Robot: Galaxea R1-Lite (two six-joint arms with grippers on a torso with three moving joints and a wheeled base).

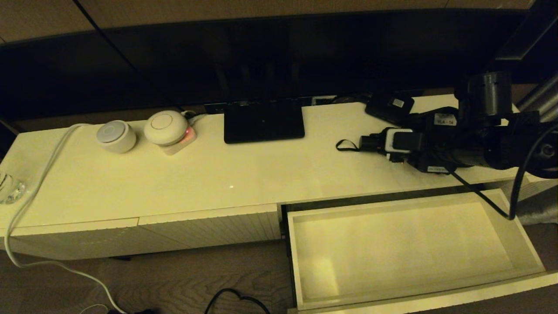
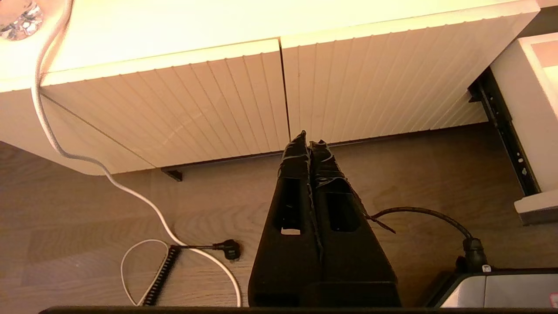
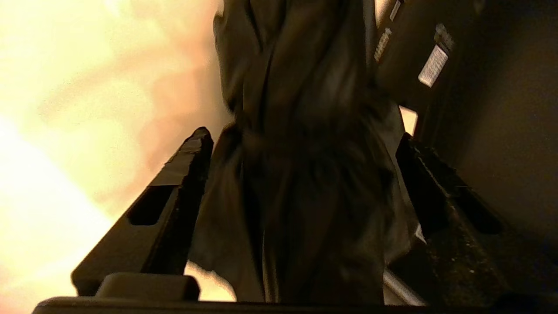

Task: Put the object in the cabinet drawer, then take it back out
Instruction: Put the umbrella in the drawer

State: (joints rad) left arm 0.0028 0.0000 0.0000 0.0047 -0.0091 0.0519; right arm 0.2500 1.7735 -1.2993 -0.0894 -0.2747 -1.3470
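Our right gripper (image 3: 301, 144) sits spread wide around the umbrella (image 3: 305, 131), fingers (image 3: 183, 174) flanking the fabric, on the table (image 1: 218, 174) behind the pulled-out drawer (image 1: 527, 250). Left gripper (image 2: 308, 146) is pressed closed, holding nothing, low before the ribbed front panels (image 2: 218, 100).

Cream cabinet (image 1: 174, 183) (glossy top) on seemingly wooden floor (image 2: 109, 205).

Black folded umbrella (image 1: 370, 143) lies on the cabinet top behind the open drawer (image 1: 409, 244).
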